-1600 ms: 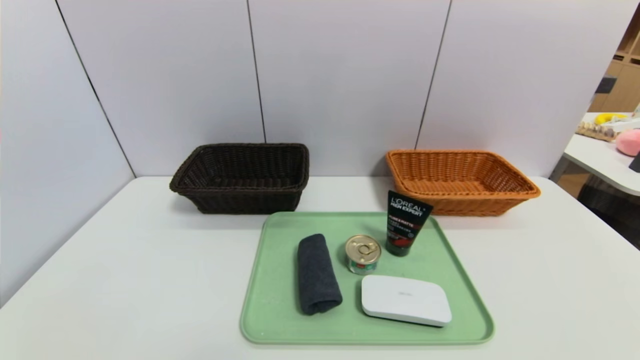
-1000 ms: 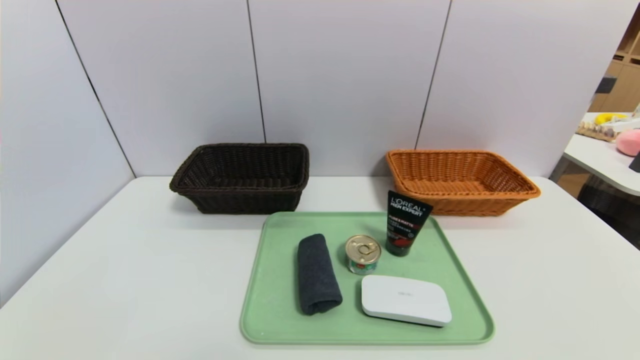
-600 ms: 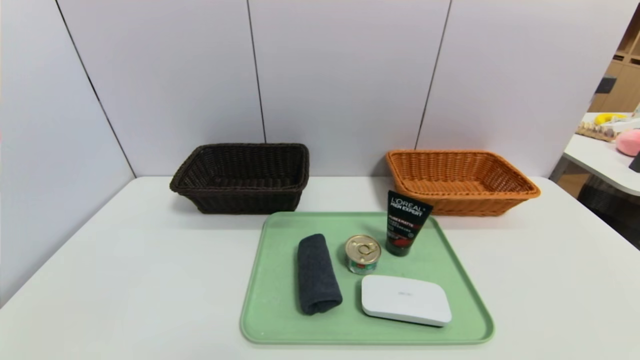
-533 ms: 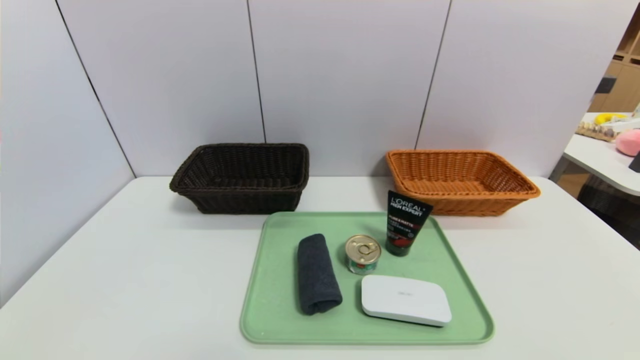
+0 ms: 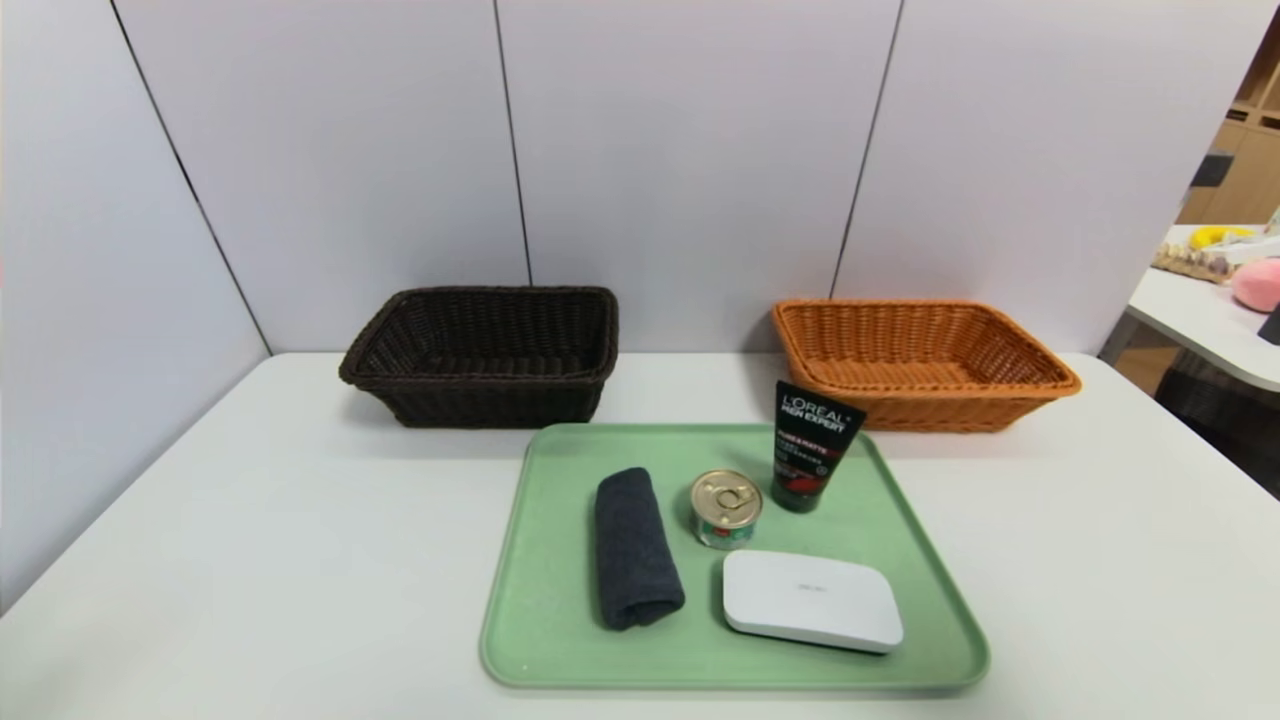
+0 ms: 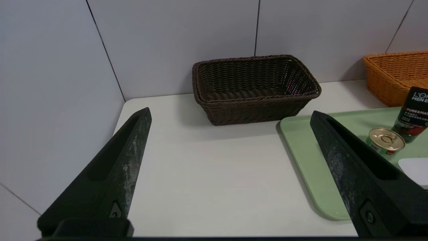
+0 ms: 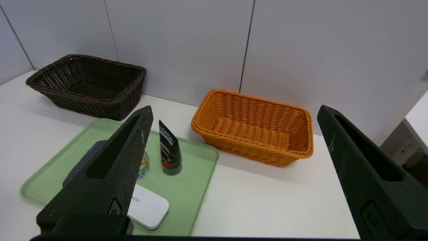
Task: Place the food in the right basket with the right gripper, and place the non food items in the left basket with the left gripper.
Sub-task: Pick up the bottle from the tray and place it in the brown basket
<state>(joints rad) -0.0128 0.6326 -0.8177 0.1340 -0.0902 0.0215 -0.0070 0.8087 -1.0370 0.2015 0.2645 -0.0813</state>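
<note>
On the smooth white worktop, I saw a round-cornered, low-rimmed green tray. It bore a ribbed, gold-lidded round tin can, a rolled dark grey cloth, a flat white rounded box and an upright black flared tube. Behind stood a dark brown woven basket and, at right, an orange-tan woven basket, bare worktop between their flared sides. My left gripper and right gripper were spread wide, holding nothing, above the worktop's near side.
</note>
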